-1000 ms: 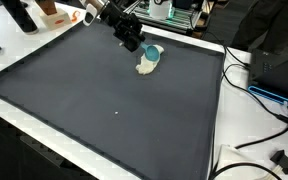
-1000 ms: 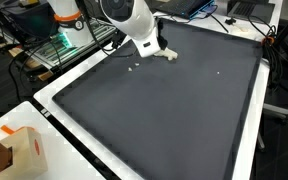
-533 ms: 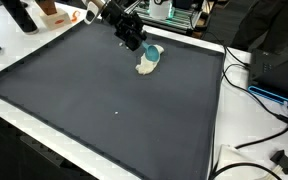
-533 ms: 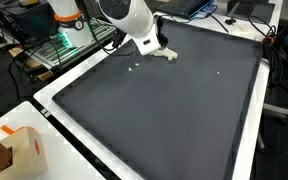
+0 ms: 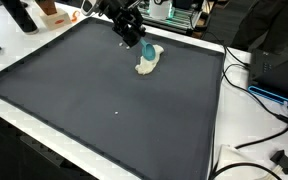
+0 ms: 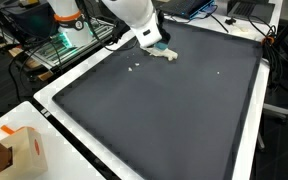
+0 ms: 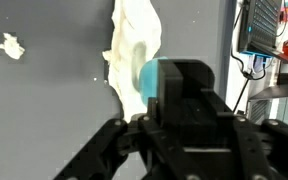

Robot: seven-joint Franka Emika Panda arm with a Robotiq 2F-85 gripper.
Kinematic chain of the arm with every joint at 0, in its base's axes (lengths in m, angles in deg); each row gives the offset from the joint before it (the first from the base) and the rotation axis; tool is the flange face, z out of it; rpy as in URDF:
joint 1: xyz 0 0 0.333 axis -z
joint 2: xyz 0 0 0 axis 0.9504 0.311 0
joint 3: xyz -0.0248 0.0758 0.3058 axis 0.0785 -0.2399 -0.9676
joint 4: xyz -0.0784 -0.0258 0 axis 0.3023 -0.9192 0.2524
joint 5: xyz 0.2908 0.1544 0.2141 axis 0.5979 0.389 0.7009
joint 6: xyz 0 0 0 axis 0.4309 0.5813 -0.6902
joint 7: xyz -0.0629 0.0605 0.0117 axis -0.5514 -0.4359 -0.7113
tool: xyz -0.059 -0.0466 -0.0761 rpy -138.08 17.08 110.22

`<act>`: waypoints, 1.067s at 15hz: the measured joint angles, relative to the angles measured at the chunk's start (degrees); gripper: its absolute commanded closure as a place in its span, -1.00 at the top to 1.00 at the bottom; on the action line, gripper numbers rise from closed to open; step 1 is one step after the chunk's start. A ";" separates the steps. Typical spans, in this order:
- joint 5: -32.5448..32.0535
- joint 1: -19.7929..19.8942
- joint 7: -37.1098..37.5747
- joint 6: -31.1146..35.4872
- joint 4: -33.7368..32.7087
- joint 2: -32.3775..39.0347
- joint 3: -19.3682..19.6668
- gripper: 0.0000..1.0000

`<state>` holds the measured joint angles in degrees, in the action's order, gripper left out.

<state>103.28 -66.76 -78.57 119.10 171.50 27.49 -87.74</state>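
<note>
A piece of cream dough lies near the far edge of the dark mat; it also shows in an exterior view and in the wrist view. A small teal object sits at the tip of my gripper, just above the dough. In the wrist view the teal object is held between the half-open black fingers of the gripper, whose body hides most of it. The gripper hangs over the dough's edge.
A white scrap lies on the mat left of the dough, also seen as specks. Cables and dark gear sit off the mat's side. An orange-marked box stands at a corner. A bottle stands behind.
The arm has risen a little and pulled back; the teal object has shifted slightly with the gripper tip. The dough has stayed in place.
</note>
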 measured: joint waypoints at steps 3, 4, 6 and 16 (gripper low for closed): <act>-0.56 -0.25 1.75 0.43 0.24 -2.75 -0.11 -0.50; -1.05 -0.45 2.90 0.43 0.24 -3.76 -0.18 -0.50; -2.80 -1.09 6.45 0.46 0.20 -6.02 -0.36 -0.50; -24.51 -5.10 35.40 0.51 -1.73 -16.38 -3.11 -0.50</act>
<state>78.77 -71.86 -43.18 119.60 169.77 11.12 -90.86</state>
